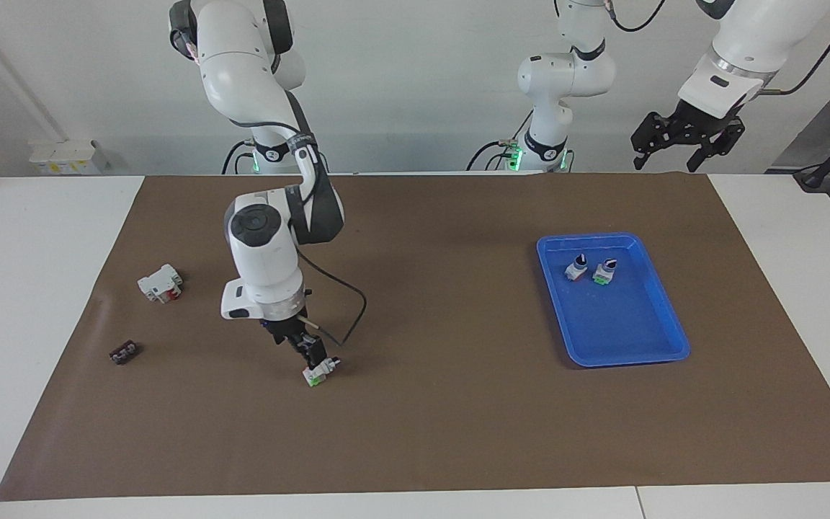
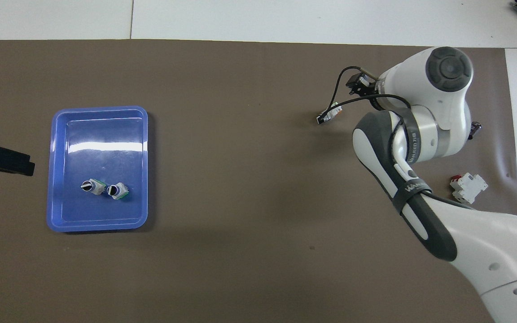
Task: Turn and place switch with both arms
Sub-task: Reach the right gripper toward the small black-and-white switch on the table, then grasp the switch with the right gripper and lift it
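Observation:
The switch (image 1: 319,372) lies on its side on the brown mat, green end pointing away from the robots; in the overhead view the switch (image 2: 330,113) is partly crossed by a black cable. My right arm reaches down over it, and the right gripper (image 1: 312,355) points downward with its fingertips still a little above the switch. The switch still rests on the mat. My left gripper (image 1: 687,140) waits open in the air above the mat's edge at the left arm's end, and only its tip (image 2: 2,160) shows from overhead.
A blue tray (image 1: 617,324) toward the left arm's end holds two similar switches (image 1: 576,269) (image 1: 604,272). A white block with a red part (image 1: 160,282) and a small black component (image 1: 122,352) lie on the mat toward the right arm's end.

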Robot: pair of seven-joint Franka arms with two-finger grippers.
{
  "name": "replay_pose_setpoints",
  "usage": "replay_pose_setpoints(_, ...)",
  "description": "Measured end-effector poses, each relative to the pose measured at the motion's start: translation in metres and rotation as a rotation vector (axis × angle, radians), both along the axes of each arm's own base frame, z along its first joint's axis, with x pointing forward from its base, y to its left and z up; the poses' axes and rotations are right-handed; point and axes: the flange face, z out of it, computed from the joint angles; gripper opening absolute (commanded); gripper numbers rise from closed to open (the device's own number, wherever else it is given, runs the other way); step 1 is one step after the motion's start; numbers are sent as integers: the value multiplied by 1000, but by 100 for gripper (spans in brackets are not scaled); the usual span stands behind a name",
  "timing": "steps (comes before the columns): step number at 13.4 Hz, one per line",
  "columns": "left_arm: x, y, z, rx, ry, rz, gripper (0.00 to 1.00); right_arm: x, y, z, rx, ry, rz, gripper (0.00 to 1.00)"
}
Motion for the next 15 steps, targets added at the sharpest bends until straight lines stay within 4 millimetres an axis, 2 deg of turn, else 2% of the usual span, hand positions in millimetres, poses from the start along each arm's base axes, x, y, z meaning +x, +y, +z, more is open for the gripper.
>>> replay_pose_setpoints(2, 0, 0, 0, 0, 0, 0, 100, 3, -7, -14, 56, 22, -57, 100)
replay_pose_setpoints(4, 0, 0, 0, 0, 0, 0, 100, 5, -6, -20, 86, 20, -79, 100)
replay_pose_setpoints(7, 0, 0, 0, 0, 0, 0, 100, 5, -8, -20, 90, 18, -84, 100)
replay_pose_setpoints(10, 0, 0, 0, 0, 0, 0, 100, 10, -22, -20, 92, 11, -106, 100)
replay_pose_setpoints(12, 0, 0, 0, 0, 0, 0, 100, 13, -21, -21, 123, 12, -128, 100)
replay_pose_setpoints(15, 0, 0, 0, 0, 0, 0, 100, 27, -22, -12, 181, -23, -187, 100)
